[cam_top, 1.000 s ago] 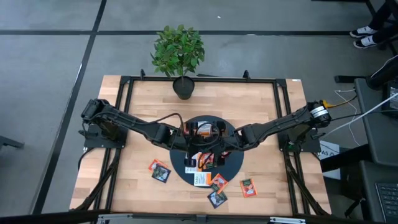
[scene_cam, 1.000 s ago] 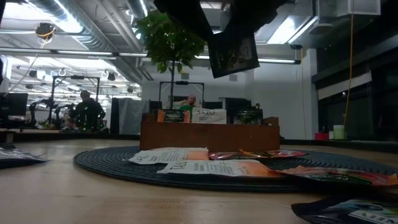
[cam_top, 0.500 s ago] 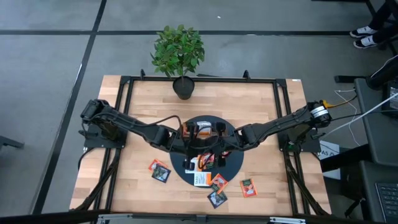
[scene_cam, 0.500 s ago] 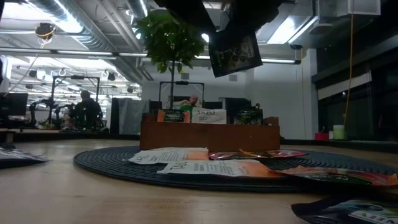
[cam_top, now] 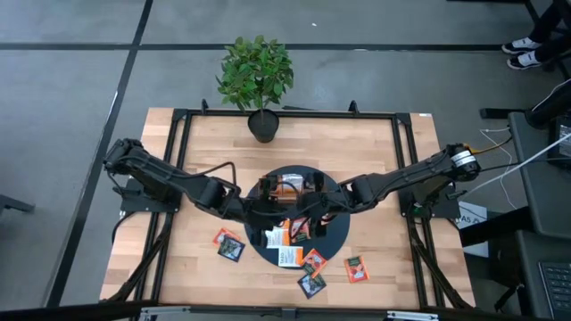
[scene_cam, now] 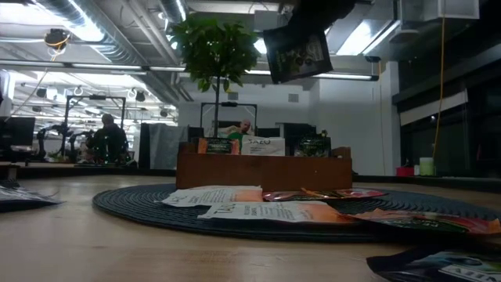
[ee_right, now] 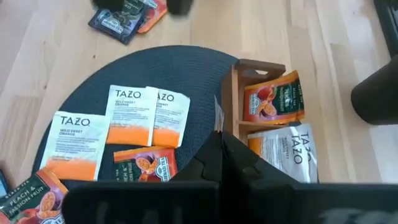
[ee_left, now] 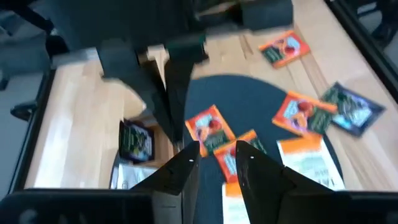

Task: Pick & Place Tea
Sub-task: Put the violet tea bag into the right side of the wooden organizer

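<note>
1. Right pincer (ee_right: 222,140) is clenched on a dark sachet (scene_cam: 296,53), holding it in the air above the round mat (ee_right: 124,74), near the wooden tray (ee_right: 233,93).
2. Left pincer (ee_left: 216,152) is released with its fingers apart, over the mat just beside the right one.
3. Tray compartments: an orange sachet (ee_right: 272,99) is in one and a white sachet (ee_right: 283,149) in the next.
4. White-orange sachets (ee_right: 130,115) lie flat on the mat in front of the tray.
5. Loose sachets are on the surface (cam_top: 375,152) off the mat: one pair (cam_top: 229,244) on the left arm's side, and two on the right arm's side.
</note>
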`<state>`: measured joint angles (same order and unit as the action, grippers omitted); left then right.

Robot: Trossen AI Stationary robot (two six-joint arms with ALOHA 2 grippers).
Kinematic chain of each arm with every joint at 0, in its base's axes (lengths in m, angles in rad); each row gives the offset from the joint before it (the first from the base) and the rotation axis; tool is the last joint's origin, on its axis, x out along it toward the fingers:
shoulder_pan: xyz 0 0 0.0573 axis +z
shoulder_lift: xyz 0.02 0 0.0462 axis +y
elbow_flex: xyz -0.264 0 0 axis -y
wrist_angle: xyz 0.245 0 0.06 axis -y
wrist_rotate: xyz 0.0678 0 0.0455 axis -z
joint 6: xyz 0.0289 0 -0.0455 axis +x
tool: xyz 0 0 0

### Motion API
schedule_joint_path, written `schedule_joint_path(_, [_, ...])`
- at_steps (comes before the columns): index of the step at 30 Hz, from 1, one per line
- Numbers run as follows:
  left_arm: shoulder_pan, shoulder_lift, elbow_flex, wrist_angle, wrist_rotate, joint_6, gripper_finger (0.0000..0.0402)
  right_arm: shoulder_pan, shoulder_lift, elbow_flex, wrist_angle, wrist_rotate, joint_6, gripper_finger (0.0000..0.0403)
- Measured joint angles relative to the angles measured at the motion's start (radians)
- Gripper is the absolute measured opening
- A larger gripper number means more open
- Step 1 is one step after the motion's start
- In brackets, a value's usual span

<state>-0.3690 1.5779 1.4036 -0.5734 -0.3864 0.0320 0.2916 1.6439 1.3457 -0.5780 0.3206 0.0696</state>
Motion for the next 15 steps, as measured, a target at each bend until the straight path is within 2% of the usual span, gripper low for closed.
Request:
schedule_joint_path(4, [-0.005,-0.014,0.000,-0.046,0.010,-0.034,0.0093,0.001,-0.010,0.000,-0.023,0.005,0.011,0.0001])
schedule_joint_path(7, [-0.005,-0.014,-0.009,-0.066,0.006,-0.059,0.0087,0.013,-0.023,-0.023,-0.021,0.057,0.035,0.0001])
schedule_joint_path(11, [-0.004,-0.016,-0.067,-0.058,-0.019,-0.100,0.0079,0.040,-0.057,-0.088,-0.002,0.097,0.081,0.0000])
schedule_joint_path(15, [-0.004,-0.029,-0.127,0.001,-0.015,-0.126,0.0068,0.067,-0.111,-0.158,0.077,0.091,0.086,0.0000])
